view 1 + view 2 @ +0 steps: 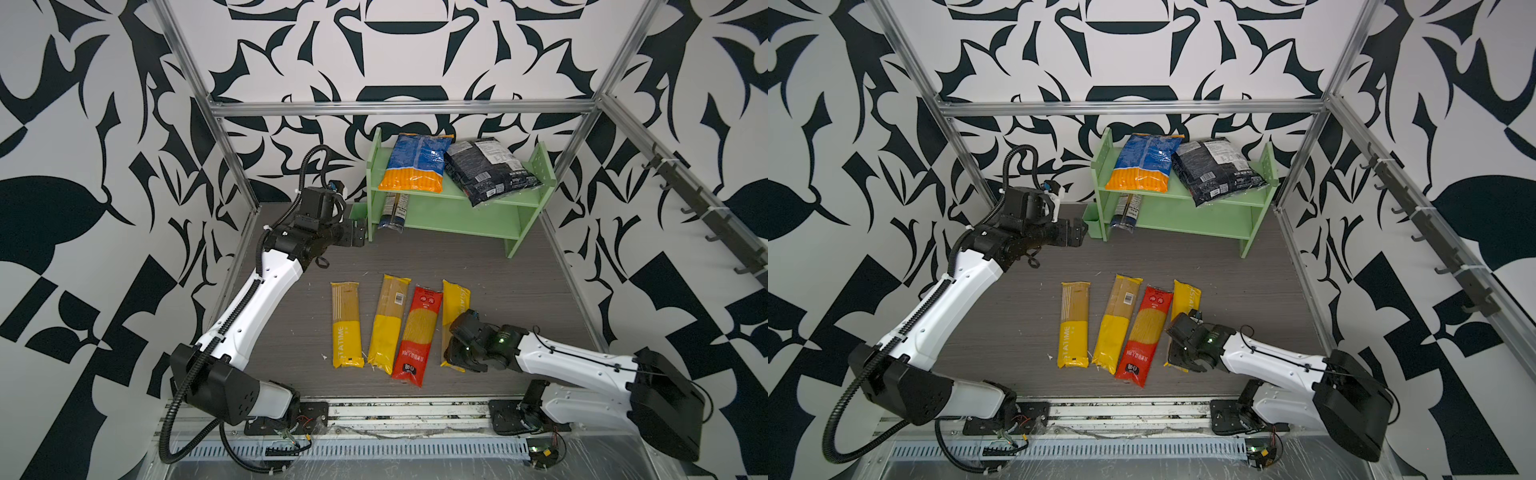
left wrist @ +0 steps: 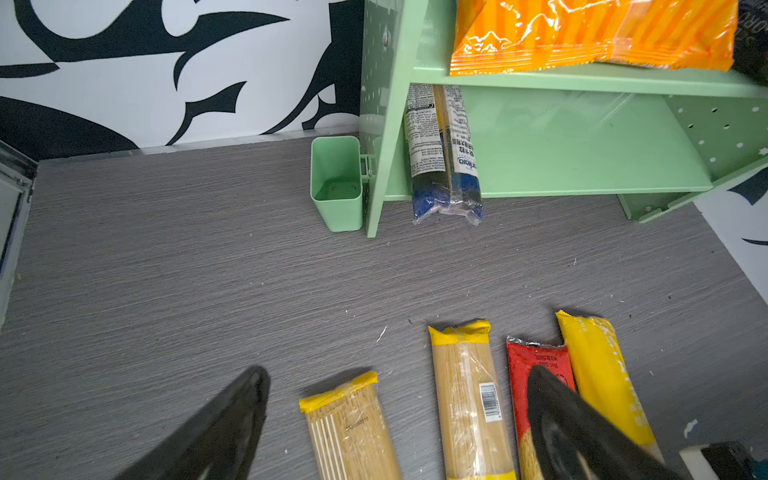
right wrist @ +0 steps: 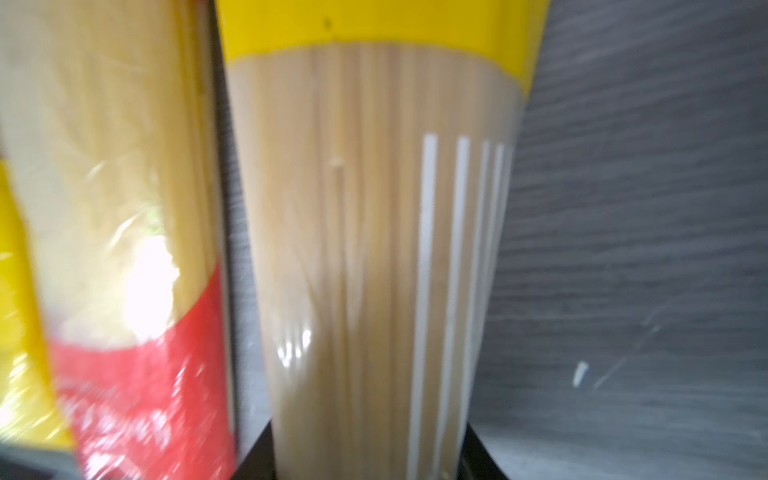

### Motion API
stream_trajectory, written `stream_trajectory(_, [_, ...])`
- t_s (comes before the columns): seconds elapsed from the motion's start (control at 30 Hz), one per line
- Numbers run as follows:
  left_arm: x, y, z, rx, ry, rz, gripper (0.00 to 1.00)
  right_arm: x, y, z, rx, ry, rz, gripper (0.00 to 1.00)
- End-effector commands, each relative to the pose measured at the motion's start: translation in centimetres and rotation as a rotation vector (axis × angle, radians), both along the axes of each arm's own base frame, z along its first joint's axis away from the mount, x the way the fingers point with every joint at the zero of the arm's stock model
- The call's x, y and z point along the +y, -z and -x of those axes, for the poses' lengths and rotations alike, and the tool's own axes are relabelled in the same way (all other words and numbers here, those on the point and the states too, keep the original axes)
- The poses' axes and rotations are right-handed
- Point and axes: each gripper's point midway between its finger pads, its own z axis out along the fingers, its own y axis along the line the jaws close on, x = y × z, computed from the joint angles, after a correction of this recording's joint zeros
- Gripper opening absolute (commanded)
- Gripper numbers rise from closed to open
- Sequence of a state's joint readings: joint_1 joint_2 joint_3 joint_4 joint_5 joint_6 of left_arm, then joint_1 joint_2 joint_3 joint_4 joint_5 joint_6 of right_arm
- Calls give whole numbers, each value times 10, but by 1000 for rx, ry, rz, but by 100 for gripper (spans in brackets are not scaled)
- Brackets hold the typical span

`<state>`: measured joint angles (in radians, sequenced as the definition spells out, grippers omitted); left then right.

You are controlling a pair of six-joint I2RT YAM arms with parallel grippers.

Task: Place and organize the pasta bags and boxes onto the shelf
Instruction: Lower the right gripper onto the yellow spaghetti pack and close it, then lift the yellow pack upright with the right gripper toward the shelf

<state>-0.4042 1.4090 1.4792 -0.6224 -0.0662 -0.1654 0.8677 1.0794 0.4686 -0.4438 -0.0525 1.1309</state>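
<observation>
The light green shelf stands at the back. A blue-and-orange bag and a black bag lie on its upper tier. A navy-clear spaghetti pack lies on the lower tier at the left. On the table, two yellow packs, a red pack and a third yellow pack lie side by side. My right gripper is shut on that third yellow pack, a finger against each side. My left gripper hangs open and empty beside the shelf's left end.
A small green cup hangs on the shelf's left side panel, right by my left gripper. Metal frame posts and patterned walls close in the table on three sides. Small pasta crumbs lie on the grey tabletop.
</observation>
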Motion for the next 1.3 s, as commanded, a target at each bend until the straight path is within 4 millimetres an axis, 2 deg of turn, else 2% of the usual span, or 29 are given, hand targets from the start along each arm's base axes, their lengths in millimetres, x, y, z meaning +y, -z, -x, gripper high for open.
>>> stream_trajectory(0.0, [2, -18, 5, -33, -11, 31, 99, 17, -38, -22, -133, -2, -176, 0])
stream_trajectory(0.17, [-2, -27, 0, -33, -19, 53, 99, 10, -66, -42, -204, 66, -335, 0])
stream_trajectory(0.33, [0, -32, 0, -43, -29, 56, 99, 13, -95, -56, -275, 49, -410, 0])
stream_trajectory(0.5, [1, -32, -2, -43, -34, 50, 99, 27, -124, -72, -325, -18, -425, 0])
stream_trajectory(0.77, [4, -35, -5, -69, -44, 28, 99, 51, -185, -105, -465, -129, -466, 0])
stream_trajectory(0.83, [5, -36, -6, -74, -44, 15, 99, 56, -195, -113, -486, -152, -468, 0])
stream_trajectory(1.0, [10, -42, -9, -101, -54, -15, 99, 63, -203, -140, -525, -172, -486, 0])
stream_trajectory(1.27, [18, -52, -13, -147, -74, -57, 99, 66, -220, -201, -596, -190, -510, 0])
